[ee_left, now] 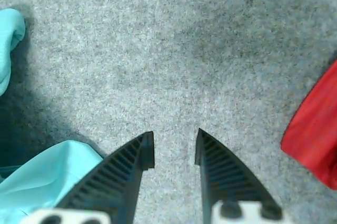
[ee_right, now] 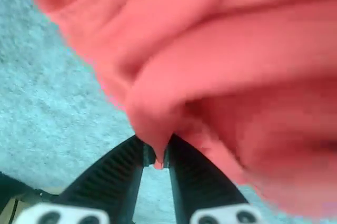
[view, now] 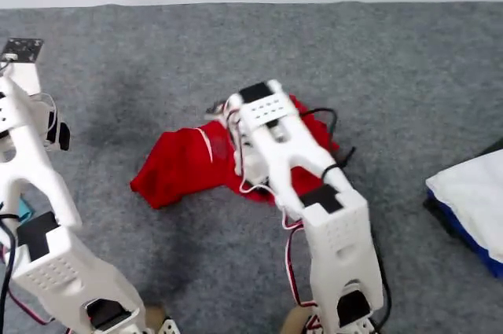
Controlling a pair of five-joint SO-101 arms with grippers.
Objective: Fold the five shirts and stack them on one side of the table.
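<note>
Red shirt (view: 185,163) lies crumpled at mid-table on the grey mat (view: 354,59), unfolded, with its bulk spread to the left of the right arm (view: 314,185). That arm reaches from the near edge over the shirt's right part and covers it there.

Right gripper (ee_right: 157,155) pinches a small fold of the red shirt. Its fingers (ee_right: 118,174) are pressed nearly together with the cloth nipped at the tips, and more red fabric bunches just beyond them.

Left arm (view: 35,169) stands at the far-left edge of the table, well apart from the red shirt. Left gripper (ee_left: 174,147) is spread and holds nothing, with bare mat showing between its tips. A teal shirt (ee_left: 47,174) lies rumpled just beside that gripper, and one finger overlaps its edge in the left wrist view. I can't tell if they touch.

At the right edge of the table is a stack with a white shirt (view: 471,192) on top and a blue shirt (view: 471,244) under it, both folded flat. There is something dark beneath at the stack's near-left corner, possibly another shirt, but it is too cut off by the frame edge to say. The stack is well apart from the red shirt.
</note>
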